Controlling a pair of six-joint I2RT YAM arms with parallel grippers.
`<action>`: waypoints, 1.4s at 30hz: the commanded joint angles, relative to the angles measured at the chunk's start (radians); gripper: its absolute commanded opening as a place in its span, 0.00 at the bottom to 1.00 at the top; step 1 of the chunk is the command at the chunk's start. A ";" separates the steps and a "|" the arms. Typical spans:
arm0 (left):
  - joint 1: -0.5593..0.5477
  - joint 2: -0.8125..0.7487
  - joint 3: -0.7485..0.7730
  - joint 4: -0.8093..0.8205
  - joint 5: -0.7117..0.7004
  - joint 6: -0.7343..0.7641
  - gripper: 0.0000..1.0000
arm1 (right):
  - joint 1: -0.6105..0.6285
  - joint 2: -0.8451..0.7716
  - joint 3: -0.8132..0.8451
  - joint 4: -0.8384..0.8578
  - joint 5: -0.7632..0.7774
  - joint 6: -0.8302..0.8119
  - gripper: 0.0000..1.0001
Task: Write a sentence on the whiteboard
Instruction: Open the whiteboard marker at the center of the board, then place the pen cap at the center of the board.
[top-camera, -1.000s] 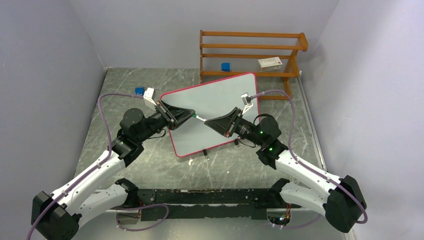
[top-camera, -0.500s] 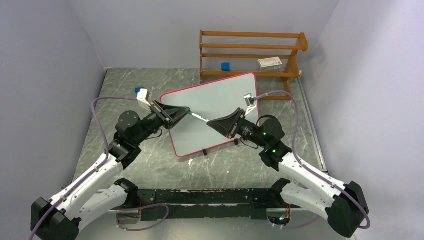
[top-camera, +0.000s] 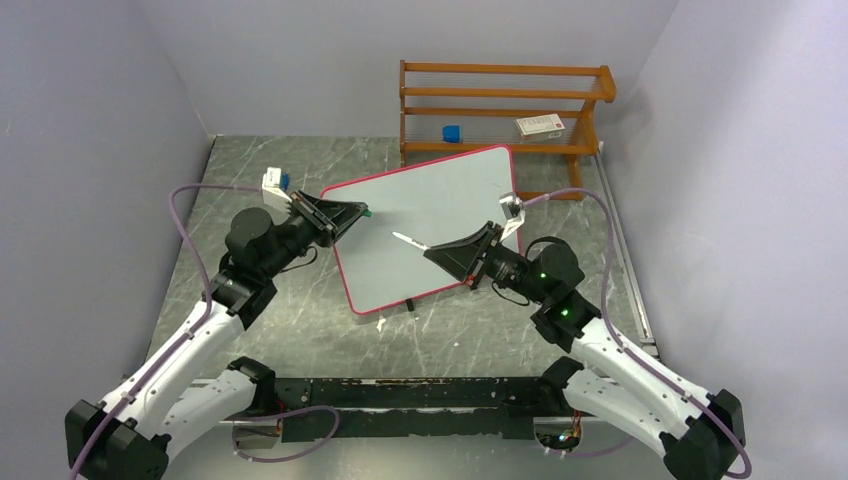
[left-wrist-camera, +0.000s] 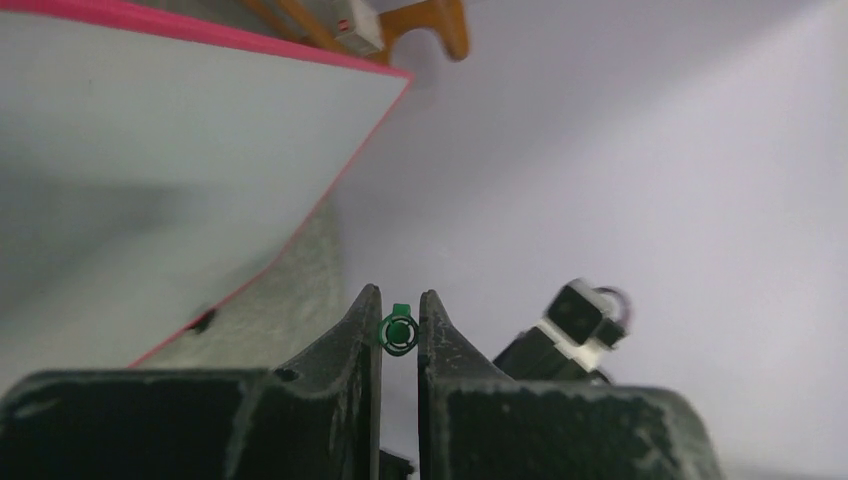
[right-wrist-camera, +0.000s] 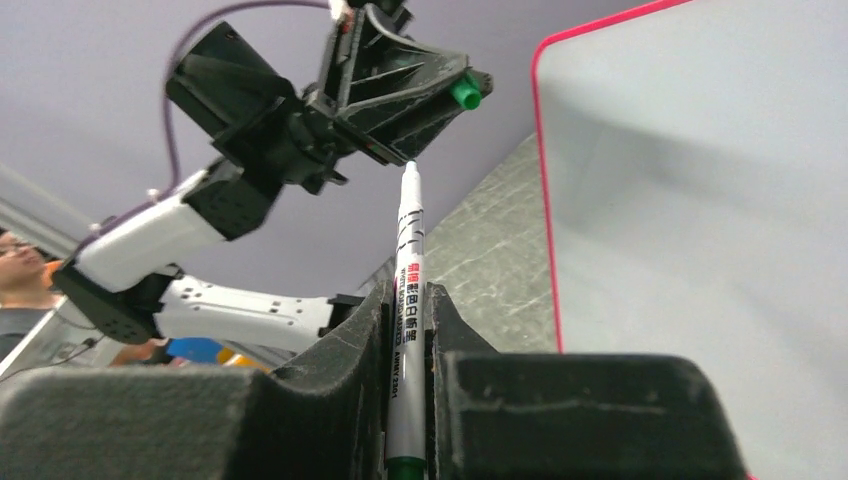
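The whiteboard, white with a thin pink-red frame, lies tilted on the table; it also shows in the left wrist view and the right wrist view. My right gripper is shut on a white marker, its uncapped tip pointing left above the board; the marker sticks out between the fingers in the right wrist view. My left gripper is shut on the green marker cap, held over the board's left part. The cap sits between the fingertips, and also shows in the right wrist view.
A wooden rack stands at the back with a blue block and a small white box on it. Grey walls close in both sides. A small black foot sits at the board's near edge.
The two grippers have pulled apart. The left one moved up and left with the cap, the right one drew back right with the marker, so the cap is off the marker.
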 joint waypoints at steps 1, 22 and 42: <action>0.008 0.021 0.140 -0.224 0.079 0.282 0.05 | -0.003 -0.051 0.058 -0.166 0.104 -0.118 0.00; -0.466 0.349 0.405 -0.867 -0.165 0.930 0.05 | -0.003 -0.229 0.172 -0.572 0.479 -0.351 0.00; -0.714 0.774 0.469 -0.908 -0.287 0.979 0.05 | -0.003 -0.367 0.224 -0.788 0.754 -0.389 0.00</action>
